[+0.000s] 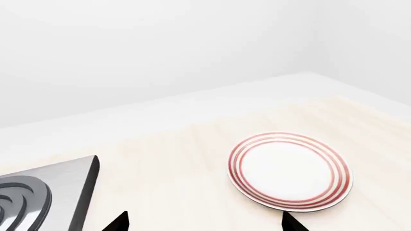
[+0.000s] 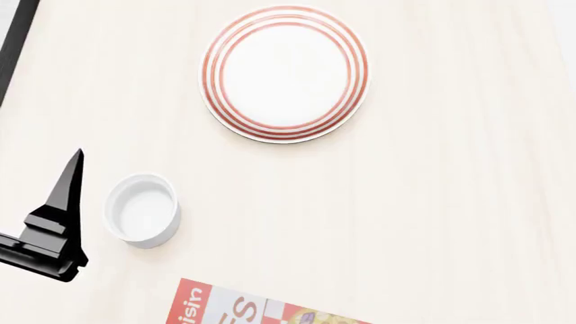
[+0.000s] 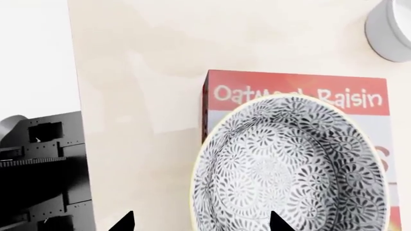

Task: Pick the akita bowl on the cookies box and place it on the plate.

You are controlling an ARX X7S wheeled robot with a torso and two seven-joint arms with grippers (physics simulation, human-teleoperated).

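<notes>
On top of the cookies box [image 3: 301, 91], the akita bowl [image 3: 289, 168] is seen sitting upright in the right wrist view, patterned inside showing, with the "Oatmeal Raisin" lettering peeking out past its rim. The right gripper [image 3: 200, 221] is hung just over the bowl's near rim, jaws spread, with one tip over the bowl and the other outside it over bare table [image 3: 141, 72], so nothing is pinched yet. Looks like the approach-for-pick step is the one in hand; the grasp itself isn't done. For the next move, a drop down onto the rim and a squeeze would probably be needed, then a lift clear of the box. The plate [image 2: 284, 73] is seen in the head view lying empty, well apart from the box corner [image 2: 243, 307], with a small white ramekin [image 2: 142, 210] between-ish and off to the left, which should be steered around on the carry. The left gripper [image 1: 204, 222] is parked near the plate, jaws spread, holding nothing, with a stove edge [image 1: 57, 187] beside it.
</notes>
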